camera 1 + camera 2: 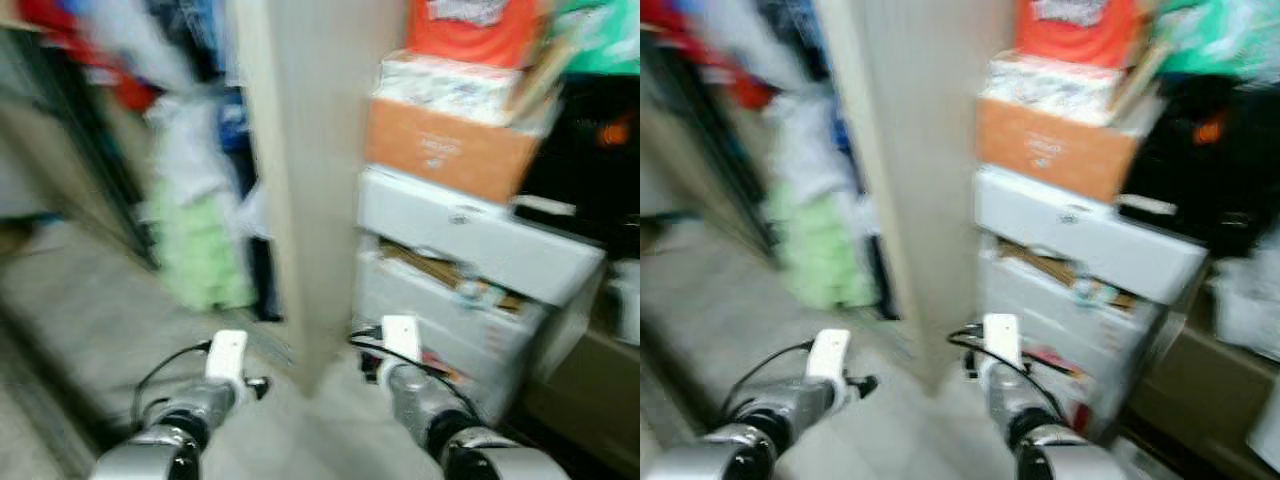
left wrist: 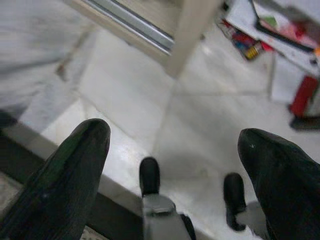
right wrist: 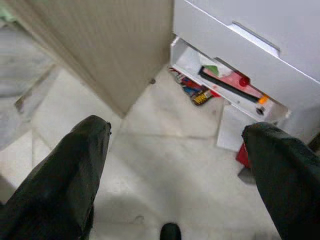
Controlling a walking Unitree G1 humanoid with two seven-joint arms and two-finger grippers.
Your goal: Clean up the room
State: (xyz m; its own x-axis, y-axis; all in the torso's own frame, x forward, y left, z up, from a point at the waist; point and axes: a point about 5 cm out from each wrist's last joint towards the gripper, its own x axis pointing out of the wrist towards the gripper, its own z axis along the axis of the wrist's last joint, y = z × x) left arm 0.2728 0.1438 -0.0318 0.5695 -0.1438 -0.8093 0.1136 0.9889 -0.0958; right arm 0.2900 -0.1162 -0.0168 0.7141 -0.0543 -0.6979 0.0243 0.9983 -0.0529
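Facing blurred clutter beside a beige cabinet panel (image 1: 305,180).
Both grippers, left (image 2: 175,165) and right (image 3: 175,165), hold jaws wide, empty; the orange cardboard box (image 1: 445,150) looks stiff, best gripped by its edges.

Wall end (image 1: 305,200): 12 o'clock, straight ahead.
Drawers (image 1: 470,260): 2 o'clock, beside wall end.
Box (image 1: 445,150): on drawers.
Clothes (image 1: 195,200): 10 o'clock.

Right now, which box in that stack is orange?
The cardboard box, second from the top. Below it sit white drawer units; above it lies a pale patterned package.
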